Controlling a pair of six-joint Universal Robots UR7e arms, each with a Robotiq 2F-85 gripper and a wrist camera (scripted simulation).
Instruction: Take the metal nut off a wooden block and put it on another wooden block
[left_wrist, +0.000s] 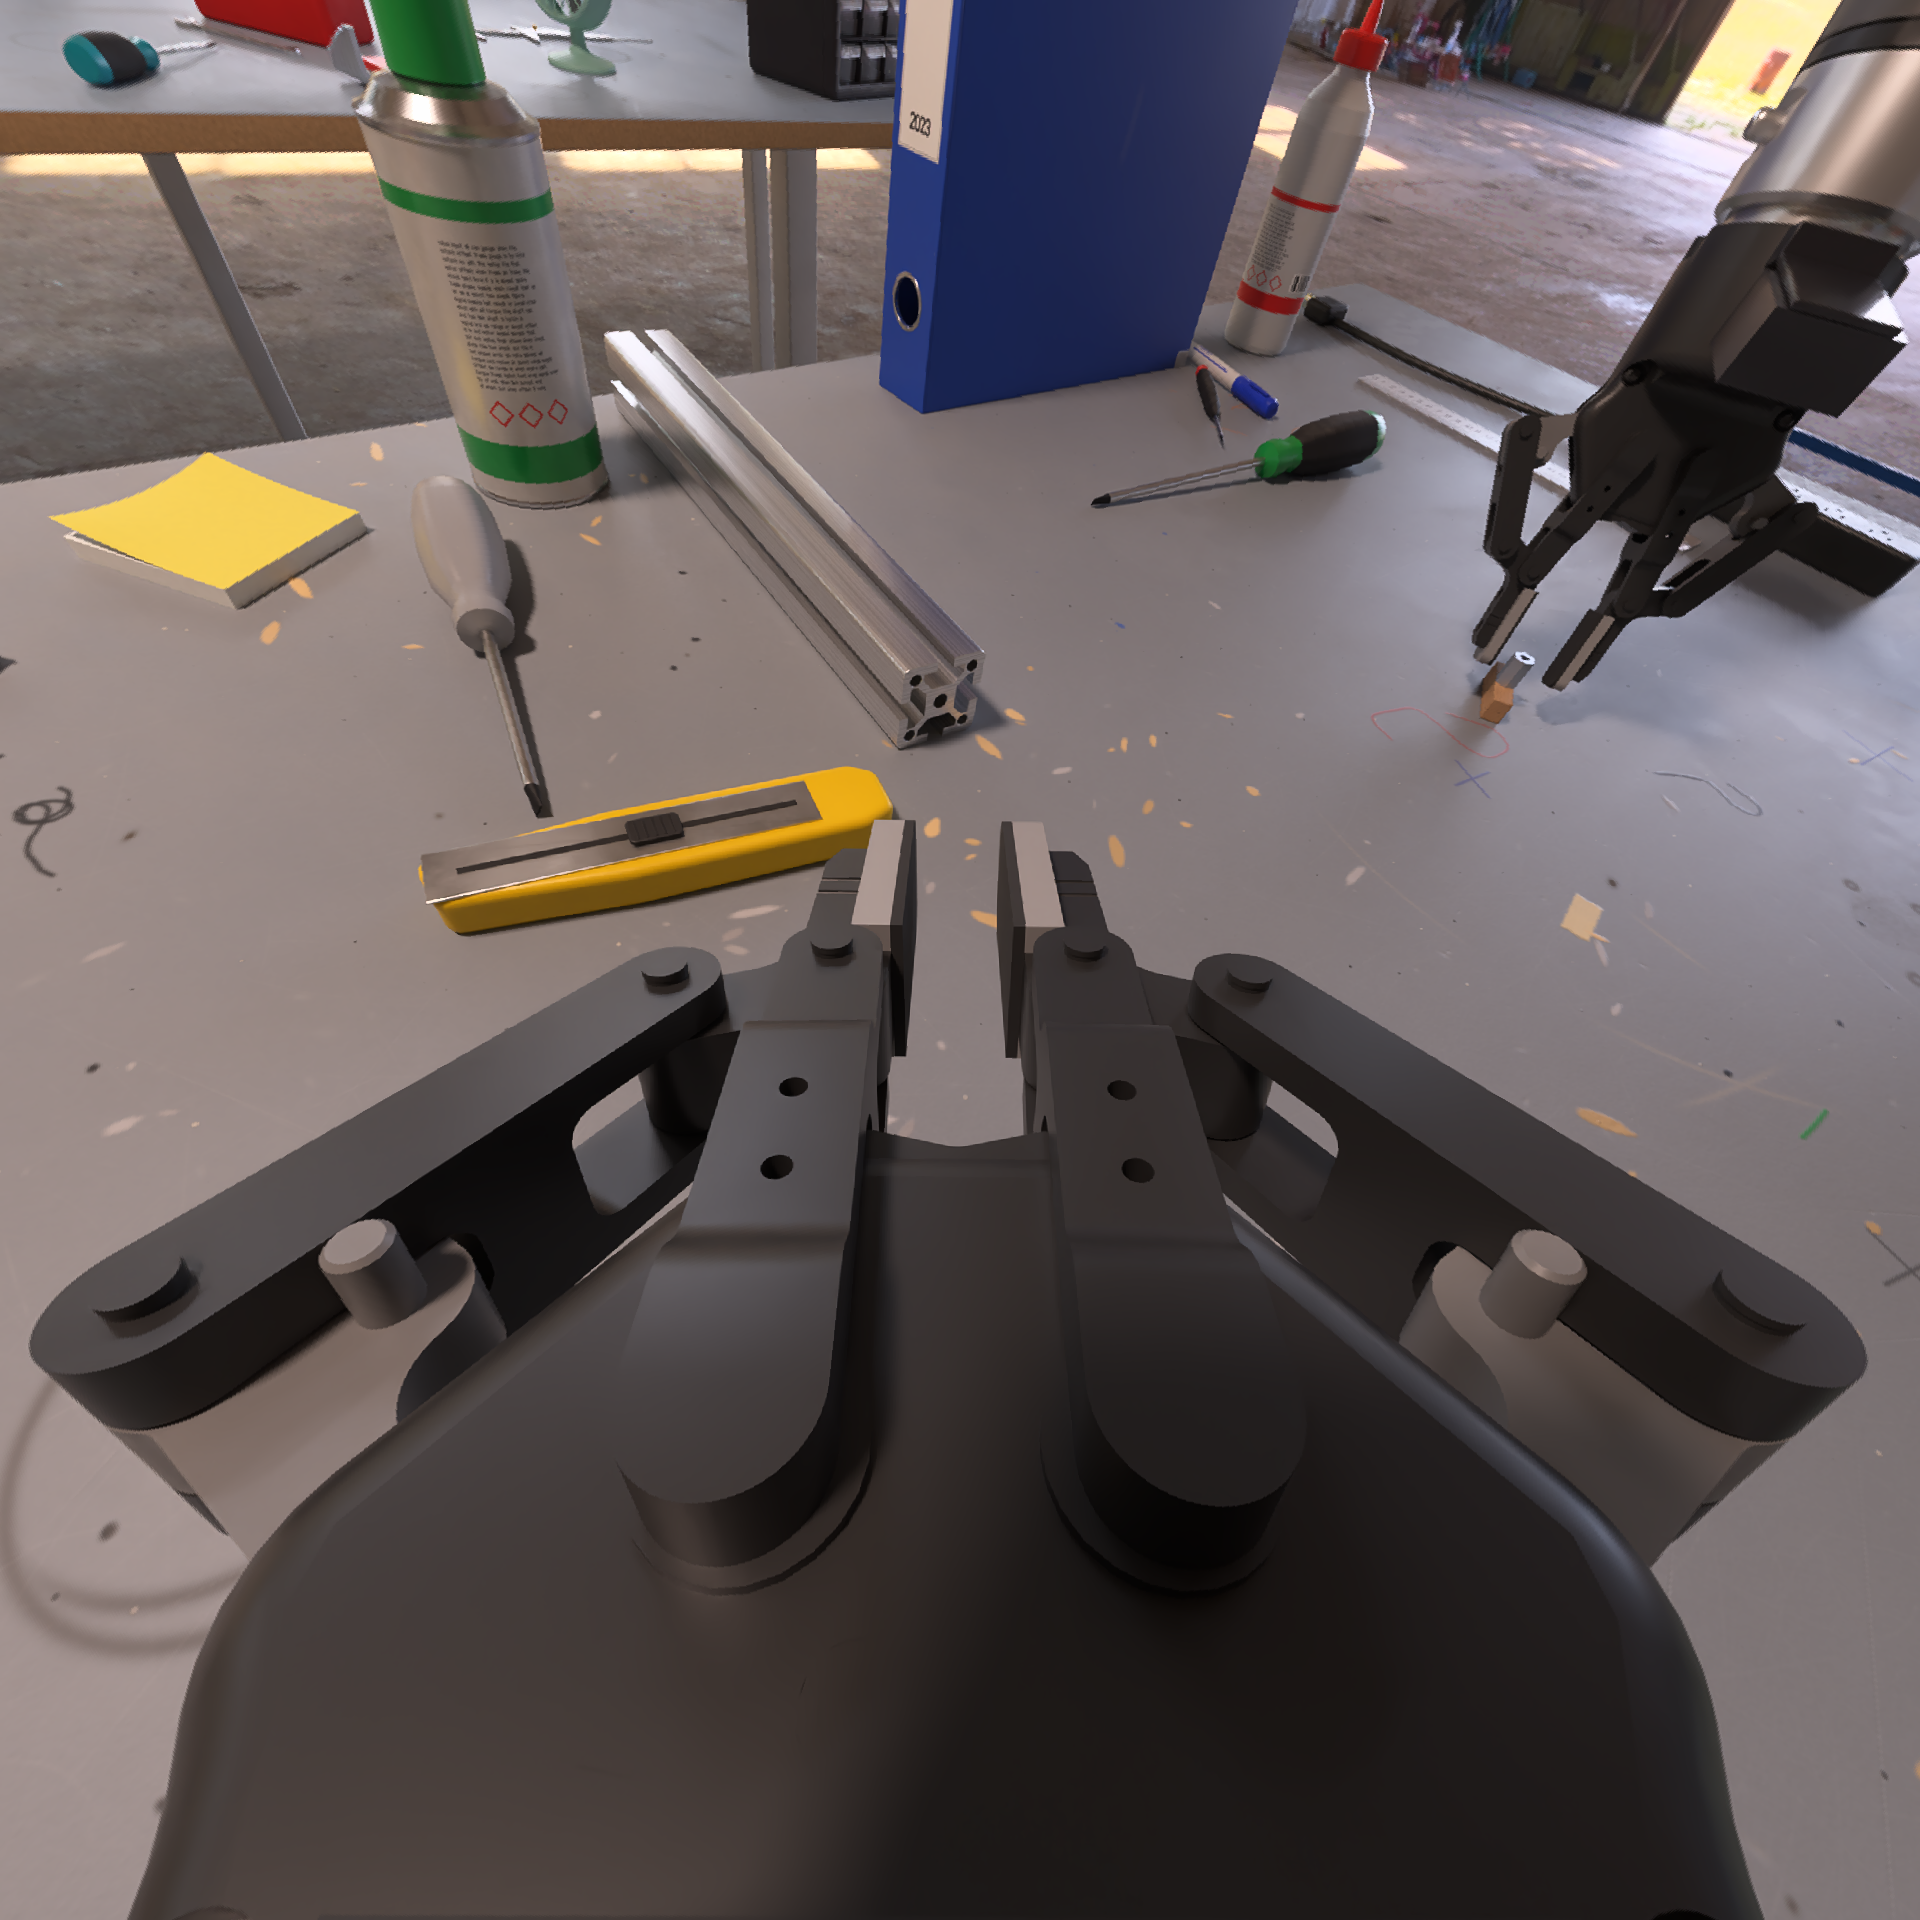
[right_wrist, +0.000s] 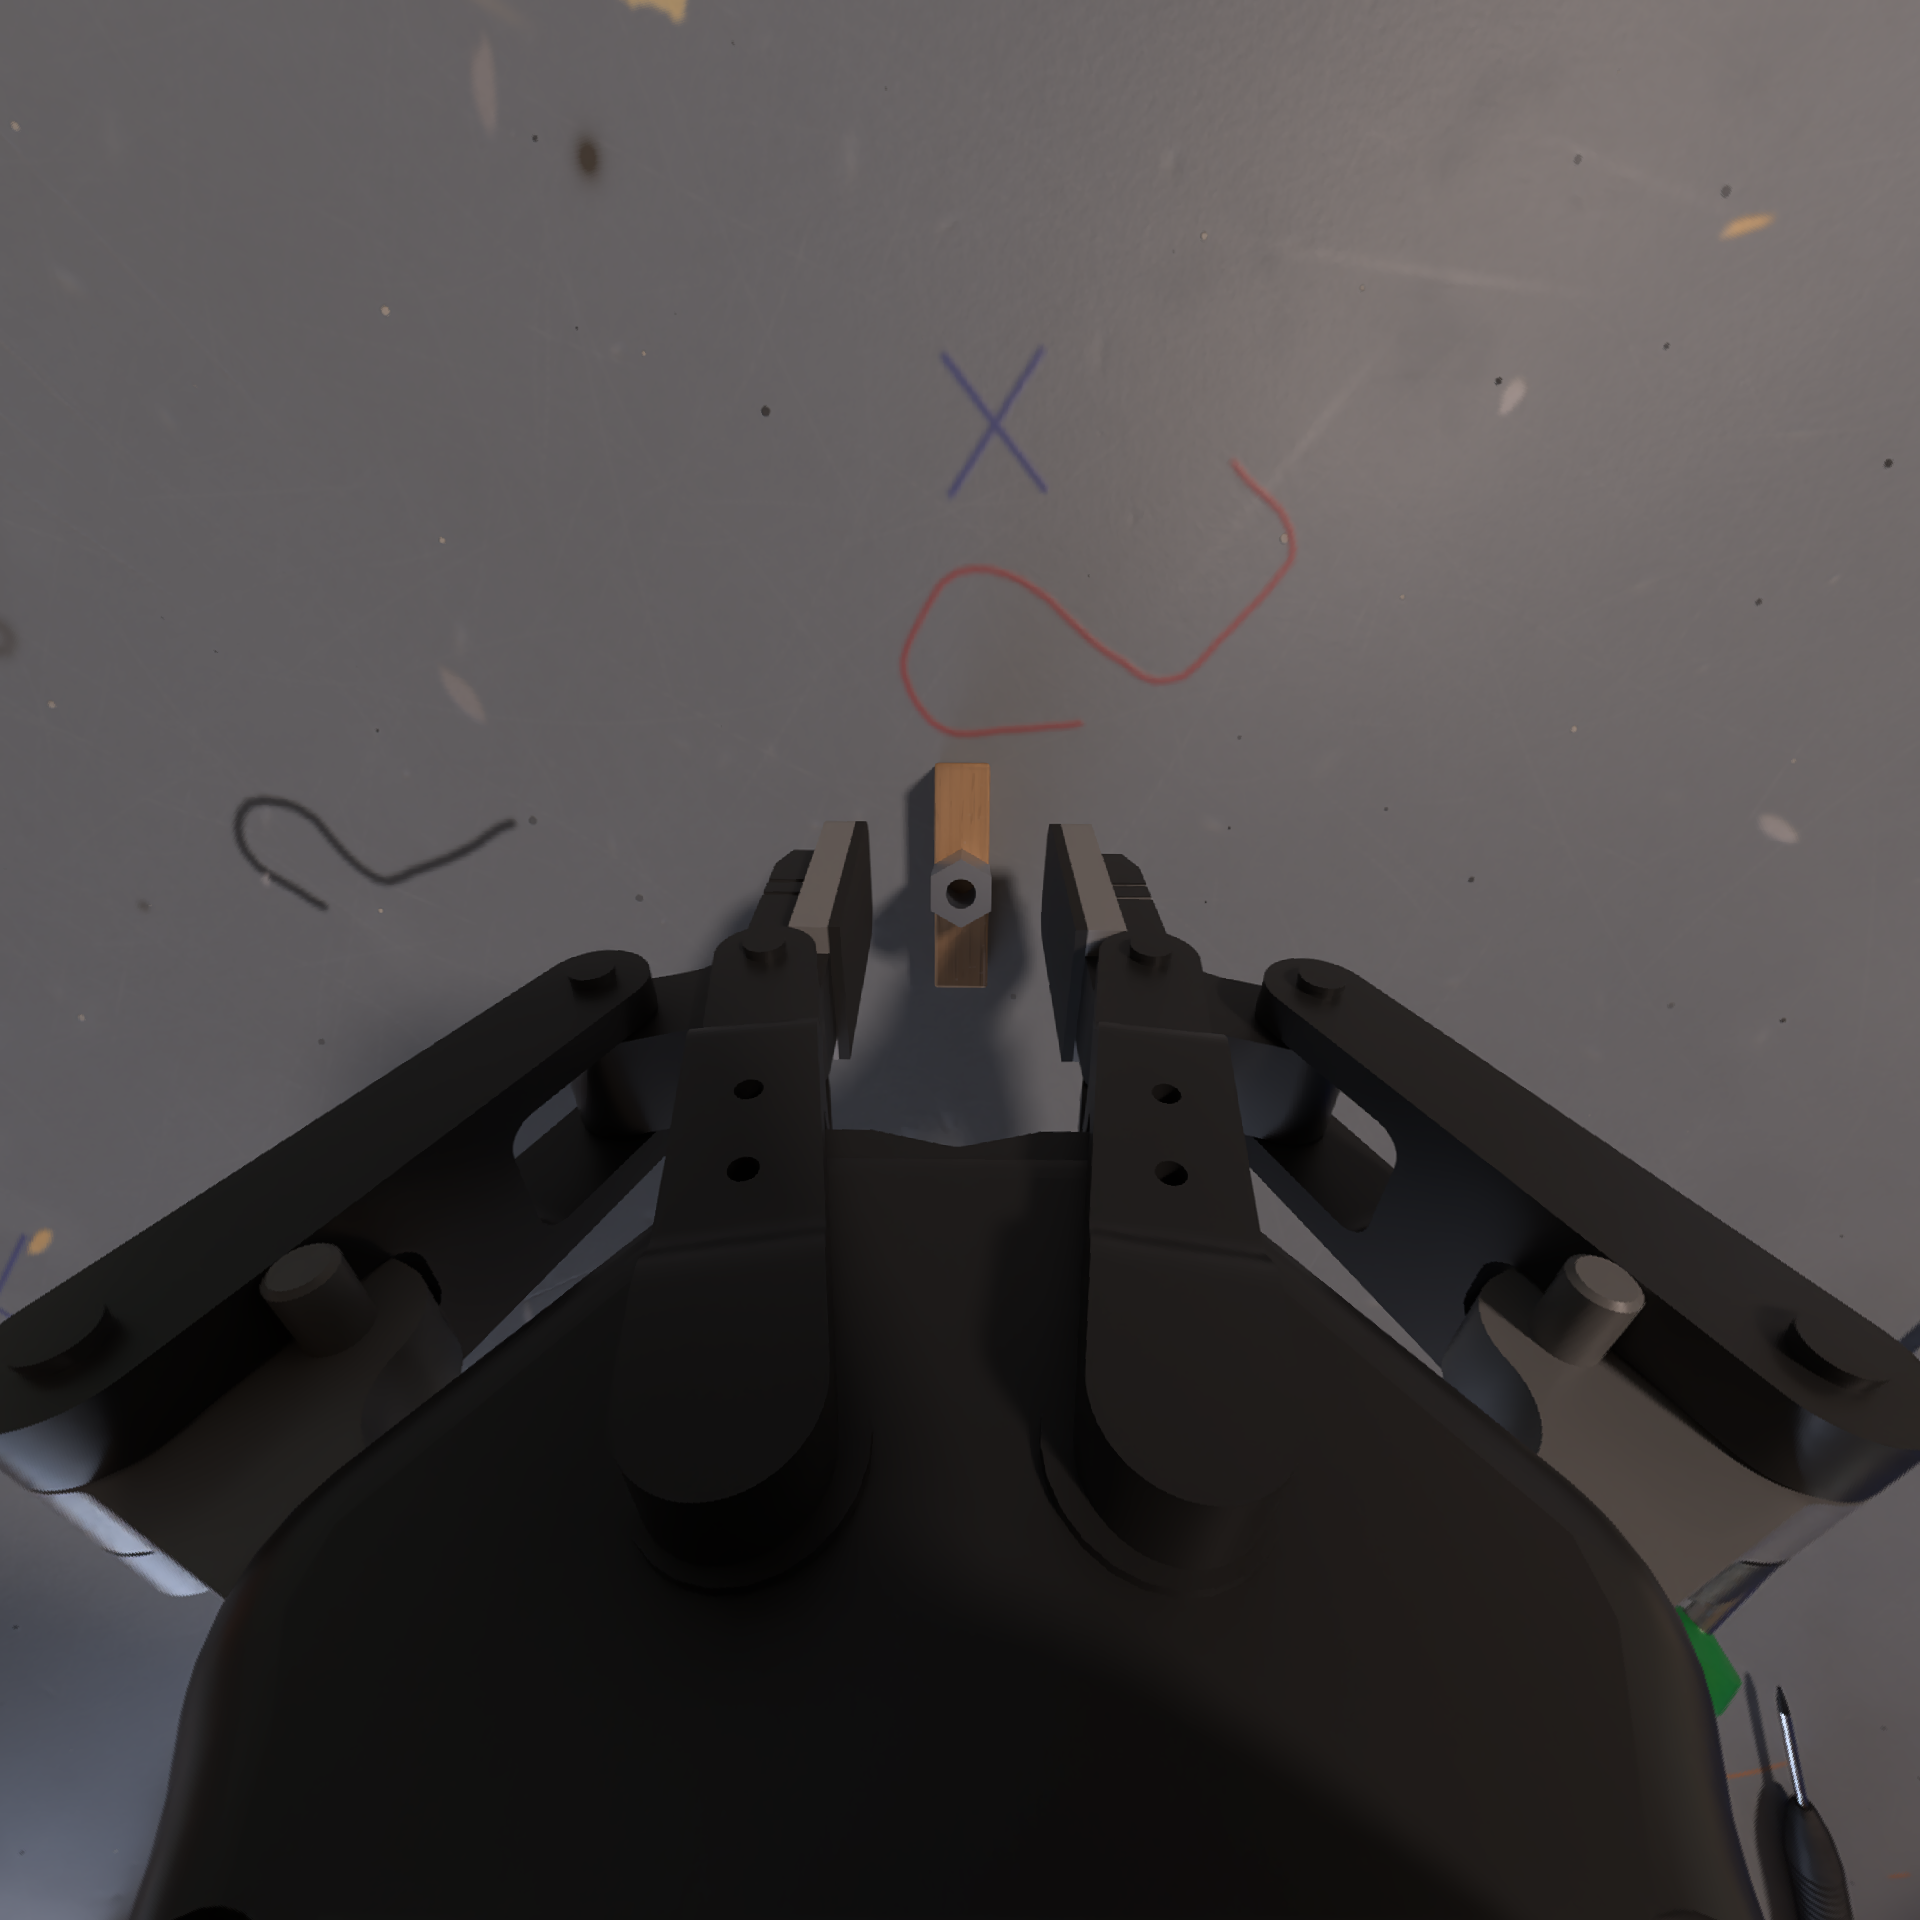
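Note:
A small hexagonal metal nut sits on top of a narrow wooden block that stands on the grey table. My right gripper is open, with one finger on either side of the nut and not touching it. The left wrist view shows the same at far right: the right gripper is down around the nut and the block. My left gripper is slightly open and empty, low over the table's middle. I see only this one wooden block.
A yellow utility knife lies just left of my left gripper. Behind it are an aluminium profile, a grey screwdriver, a spray can, a yellow notepad, a blue binder, a green-handled screwdriver and a glue bottle.

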